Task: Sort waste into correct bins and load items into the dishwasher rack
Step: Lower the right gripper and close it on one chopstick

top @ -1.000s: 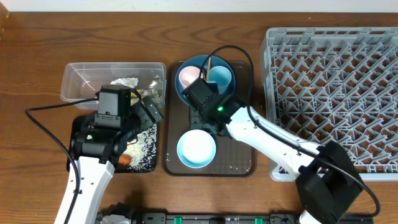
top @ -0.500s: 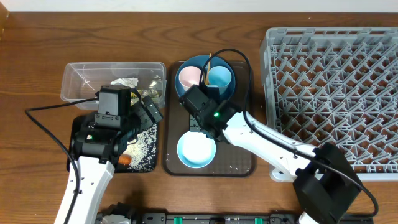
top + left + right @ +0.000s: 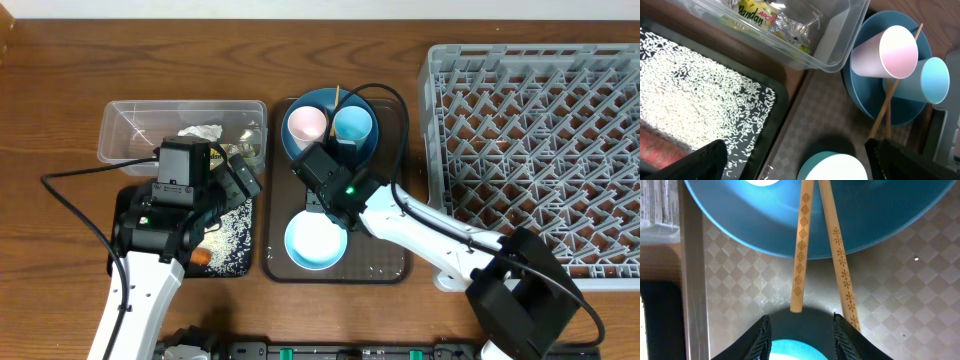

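Right end effector (image 3: 800,330) — low, jaws parted — at tips of the chopsticks (image 3: 801,245)

Hidden under the right arm (image 3: 420,215) in the overhead view: most of the chopsticks (image 3: 337,93), only a thin tip showing, plus the near rim of the blue plate (image 3: 318,97). Cut by that view's right edge: the dishwasher rack (image 3: 530,150). Buried under the left arm (image 3: 150,230): much of the black tray (image 3: 245,262), the carrot (image 3: 200,257) reduced to an orange sliver. Clipped at the bottom of both wrist views: the bowl (image 3: 832,167).
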You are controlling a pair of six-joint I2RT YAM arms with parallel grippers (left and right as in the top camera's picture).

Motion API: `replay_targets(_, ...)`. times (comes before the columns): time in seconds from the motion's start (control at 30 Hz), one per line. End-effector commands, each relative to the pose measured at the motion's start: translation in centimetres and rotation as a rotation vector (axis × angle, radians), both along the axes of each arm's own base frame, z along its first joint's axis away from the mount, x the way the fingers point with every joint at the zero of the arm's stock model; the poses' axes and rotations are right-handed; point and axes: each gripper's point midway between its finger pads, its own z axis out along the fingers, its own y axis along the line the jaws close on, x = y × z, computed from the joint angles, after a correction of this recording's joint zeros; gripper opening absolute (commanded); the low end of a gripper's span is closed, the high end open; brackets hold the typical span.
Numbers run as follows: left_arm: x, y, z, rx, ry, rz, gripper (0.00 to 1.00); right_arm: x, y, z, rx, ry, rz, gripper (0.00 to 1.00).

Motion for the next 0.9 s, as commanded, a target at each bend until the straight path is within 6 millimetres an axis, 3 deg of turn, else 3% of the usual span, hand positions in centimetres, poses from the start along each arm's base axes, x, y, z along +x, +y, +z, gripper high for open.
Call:
replay_targets(0.0, 0.3, 0.2, 0.5, 0.008, -0.013, 0.006, 0.98, 0.1, -0.2, -0.7, -0.003, -0.017, -0.040, 0.40)
replay_targets(0.87, 0.3, 0.2, 0.5, 0.008, -0.013, 0.006, 0.98, 1.1, -0.1, -0.6, 0.017, -0.073, -0.064, 0.35)
